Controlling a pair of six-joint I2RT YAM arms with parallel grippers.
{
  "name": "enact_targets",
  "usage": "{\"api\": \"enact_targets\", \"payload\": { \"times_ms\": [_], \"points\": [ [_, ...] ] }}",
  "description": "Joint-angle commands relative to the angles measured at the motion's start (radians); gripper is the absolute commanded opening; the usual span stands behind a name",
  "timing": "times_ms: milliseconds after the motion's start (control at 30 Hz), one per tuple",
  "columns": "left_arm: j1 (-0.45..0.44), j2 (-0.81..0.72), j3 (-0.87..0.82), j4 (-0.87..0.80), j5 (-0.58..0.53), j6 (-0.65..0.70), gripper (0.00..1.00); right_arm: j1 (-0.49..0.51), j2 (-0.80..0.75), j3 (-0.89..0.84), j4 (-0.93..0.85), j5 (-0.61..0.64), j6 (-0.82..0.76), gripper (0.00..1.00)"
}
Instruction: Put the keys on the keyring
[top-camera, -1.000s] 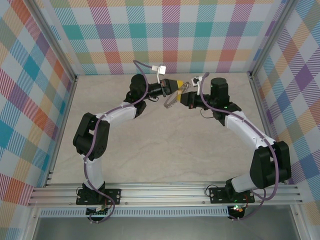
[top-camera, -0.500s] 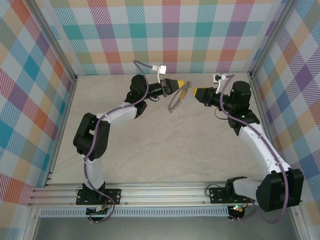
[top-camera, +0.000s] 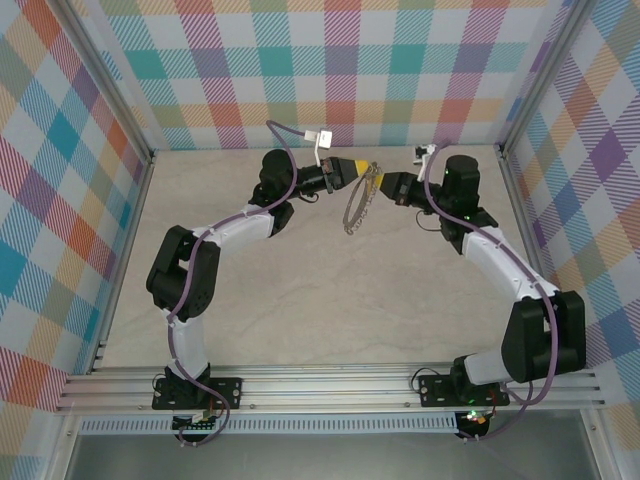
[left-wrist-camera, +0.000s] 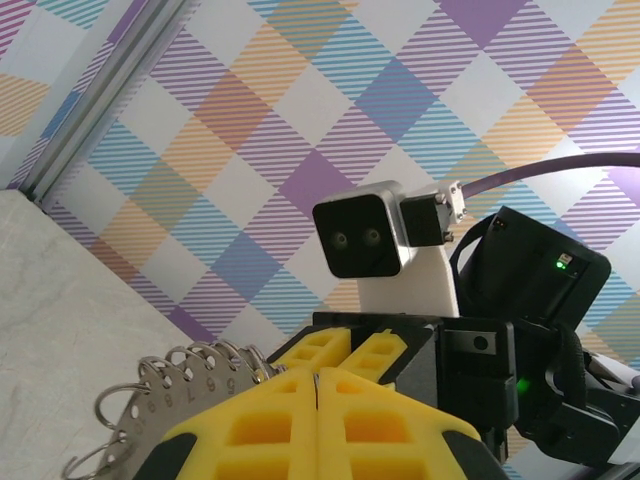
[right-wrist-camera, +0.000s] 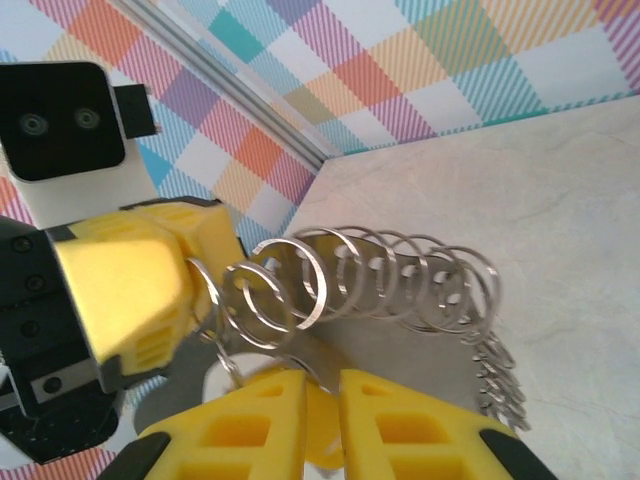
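Over the far part of the counter (top-camera: 300, 300), the left fingers (left-wrist-camera: 260, 430) are clenched on the keyring (right-wrist-camera: 400, 300), which hangs clear of the surface, while the right fingers (right-wrist-camera: 400, 435) sit nearly closed against its loops, their grasp impossible to tell.

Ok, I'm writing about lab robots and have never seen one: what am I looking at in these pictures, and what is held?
These are two robot arms bolted at the near edge of a pale table. One picture looks down from above; the other two come from cameras on each wrist, so the yellow blocks at their bottom are that arm's own fingers. The left gripper is shut on the keyring, a large thin ring fringed with wire loops, held above the table. The right gripper faces it closely; whether it holds a key I cannot tell.
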Motion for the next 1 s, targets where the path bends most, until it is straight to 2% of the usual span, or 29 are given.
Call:
{"api": "enact_targets", "payload": {
  "times_ms": [0, 233, 700, 967],
  "points": [
    [-0.009, -0.035, 0.000, 0.077, 0.009, -0.002, 0.00, 0.033, 0.012, 0.050, 0.060, -0.036, 0.010, 0.15],
    [-0.009, -0.041, -0.005, 0.062, -0.001, 0.010, 0.00, 0.074, -0.026, 0.031, 0.037, -0.045, -0.002, 0.13],
    [-0.019, -0.045, -0.004, 0.061, -0.003, 0.013, 0.00, 0.075, -0.017, 0.024, 0.079, 0.010, 0.038, 0.13],
    [-0.019, -0.052, -0.013, 0.063, -0.004, 0.017, 0.00, -0.007, -0.169, -0.070, 0.065, 0.062, 0.059, 0.15]
  ]
}}
